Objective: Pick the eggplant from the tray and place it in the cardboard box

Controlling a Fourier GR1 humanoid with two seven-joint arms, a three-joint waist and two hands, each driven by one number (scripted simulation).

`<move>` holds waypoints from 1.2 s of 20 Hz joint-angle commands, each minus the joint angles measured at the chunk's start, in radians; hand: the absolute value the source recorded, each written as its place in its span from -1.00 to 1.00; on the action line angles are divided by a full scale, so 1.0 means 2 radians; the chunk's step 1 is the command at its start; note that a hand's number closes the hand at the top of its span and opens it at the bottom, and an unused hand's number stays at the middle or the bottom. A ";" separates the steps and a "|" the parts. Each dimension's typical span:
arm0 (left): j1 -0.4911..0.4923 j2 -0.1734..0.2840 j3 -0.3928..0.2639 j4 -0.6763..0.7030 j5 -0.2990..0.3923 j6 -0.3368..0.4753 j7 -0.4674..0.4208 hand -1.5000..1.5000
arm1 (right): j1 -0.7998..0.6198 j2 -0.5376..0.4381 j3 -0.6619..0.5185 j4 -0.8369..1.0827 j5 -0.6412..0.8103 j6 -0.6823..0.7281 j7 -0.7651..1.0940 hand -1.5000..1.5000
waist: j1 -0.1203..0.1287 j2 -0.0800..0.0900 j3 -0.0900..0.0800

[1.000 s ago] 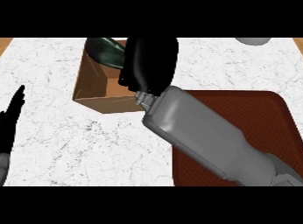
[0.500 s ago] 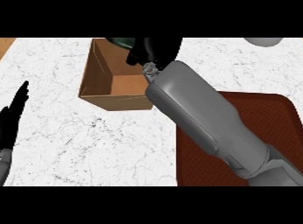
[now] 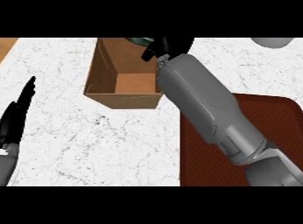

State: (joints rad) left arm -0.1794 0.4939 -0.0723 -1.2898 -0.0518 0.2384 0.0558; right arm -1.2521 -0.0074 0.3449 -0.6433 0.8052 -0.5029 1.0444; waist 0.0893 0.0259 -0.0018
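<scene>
Partly hidden eggplant (image 3: 139, 41) within right robot hand (image 3: 169, 46)

Grey boxy forearms (image 3: 209, 113), black hands with slim fingers (image 3: 26, 89).

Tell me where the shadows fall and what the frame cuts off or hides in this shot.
Head view: the cardboard box has dark, shaded inner walls and a brighter floor. The right hand, over the box's far end, is cropped by the scene's top edge, as is the dark eggplant it curls round. The right forearm hides part of the tray. The left hand rests open at the left.
</scene>
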 commanded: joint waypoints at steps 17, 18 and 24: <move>0.011 -0.004 0.013 -0.007 -0.002 -0.003 0.013 0.00 | -0.031 0.004 -0.029 0.068 -0.043 -0.291 -0.059 -1.00 | -0.018 -0.011 0.001; 0.000 -0.017 0.004 -0.013 -0.019 0.020 0.028 0.00 | -0.004 0.004 -0.018 0.053 -0.045 -0.310 -0.074 -1.00 | -0.024 -0.011 0.001; 0.043 0.008 0.035 -0.007 0.004 -0.013 -0.010 0.00 | 0.050 0.004 0.019 -0.022 -0.041 -0.347 -0.045 -1.00 | -0.036 -0.018 0.001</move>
State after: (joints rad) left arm -0.1365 0.4906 -0.0214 -1.2700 -0.0581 0.2326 0.0393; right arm -1.2213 -0.0060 0.3238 -0.6045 0.7065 -1.0526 0.8745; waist 0.0310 0.0007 -0.0004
